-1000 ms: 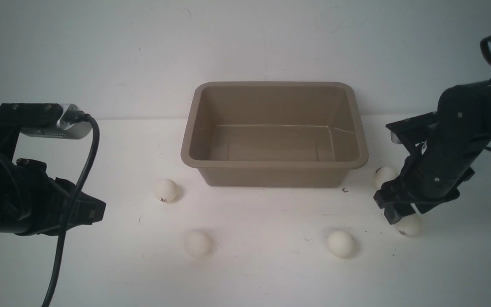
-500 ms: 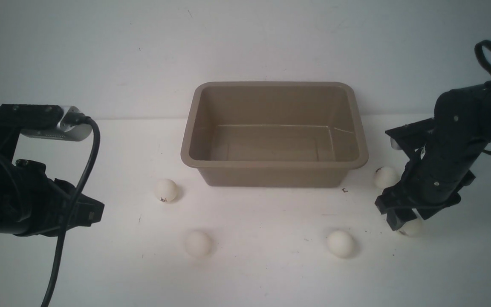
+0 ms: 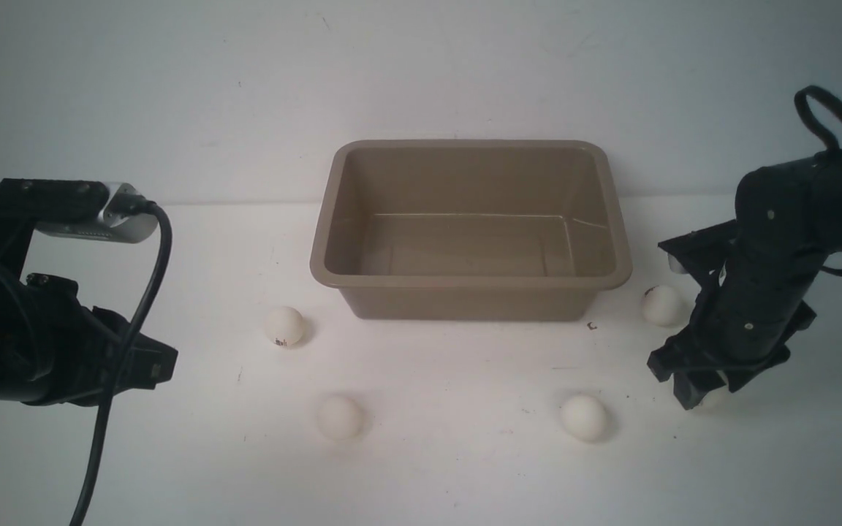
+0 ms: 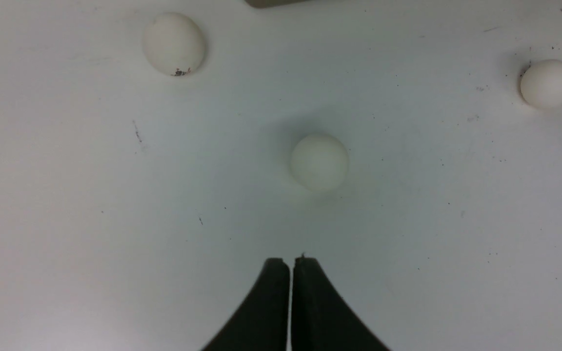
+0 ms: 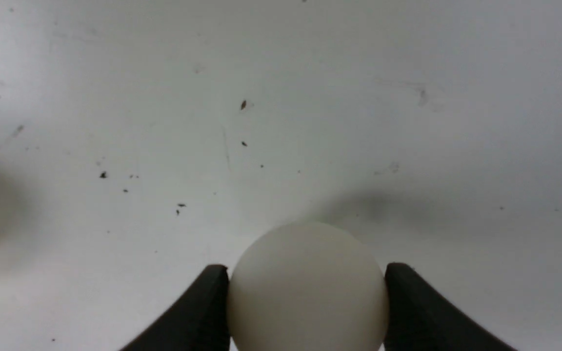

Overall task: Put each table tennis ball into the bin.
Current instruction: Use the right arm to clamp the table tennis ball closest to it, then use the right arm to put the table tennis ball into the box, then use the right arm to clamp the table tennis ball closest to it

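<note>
Right wrist view: right pincer [image 5: 306, 267] grips table tennis ball [image 5: 305, 297] on tbl [image 5: 310, 97]; left pincer [image 4: 291, 261] closed tight.

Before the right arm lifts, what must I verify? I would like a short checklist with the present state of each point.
1. Ball centred in right gripper: ok.
2. Both fingers touch it: ok; grip firmness: cannot tell.
3. Bin empty, with room: ok.
4. Way to the bin clear: not ok; a second ball lies close to the gripper, on the bin side, and may be knocked.
5. Left gripper shut, apart from every ball: ok.
</note>
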Action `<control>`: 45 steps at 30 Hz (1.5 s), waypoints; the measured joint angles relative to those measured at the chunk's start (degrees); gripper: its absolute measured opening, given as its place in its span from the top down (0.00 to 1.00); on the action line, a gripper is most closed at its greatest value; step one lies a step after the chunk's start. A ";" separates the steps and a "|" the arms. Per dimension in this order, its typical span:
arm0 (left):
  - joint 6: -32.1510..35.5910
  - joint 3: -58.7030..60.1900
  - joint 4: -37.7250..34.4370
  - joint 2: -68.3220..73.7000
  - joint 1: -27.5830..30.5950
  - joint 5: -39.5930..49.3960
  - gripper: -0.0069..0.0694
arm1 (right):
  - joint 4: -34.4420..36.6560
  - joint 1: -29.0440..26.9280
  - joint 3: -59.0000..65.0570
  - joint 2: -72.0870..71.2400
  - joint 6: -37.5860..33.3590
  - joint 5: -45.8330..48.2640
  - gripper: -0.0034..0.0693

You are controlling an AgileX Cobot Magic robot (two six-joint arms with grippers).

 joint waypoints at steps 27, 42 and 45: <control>0.00 0.00 0.69 0.00 0.00 -0.01 0.91 | 7.50 8.96 -48.37 18.53 -4.02 14.78 0.42; 0.00 0.00 2.82 0.00 0.00 0.04 0.91 | 1.42 5.74 -48.75 10.01 -2.56 15.77 0.28; 0.00 0.00 2.82 0.00 0.00 0.04 0.91 | 2.66 2.63 -48.13 8.52 -2.58 15.77 0.28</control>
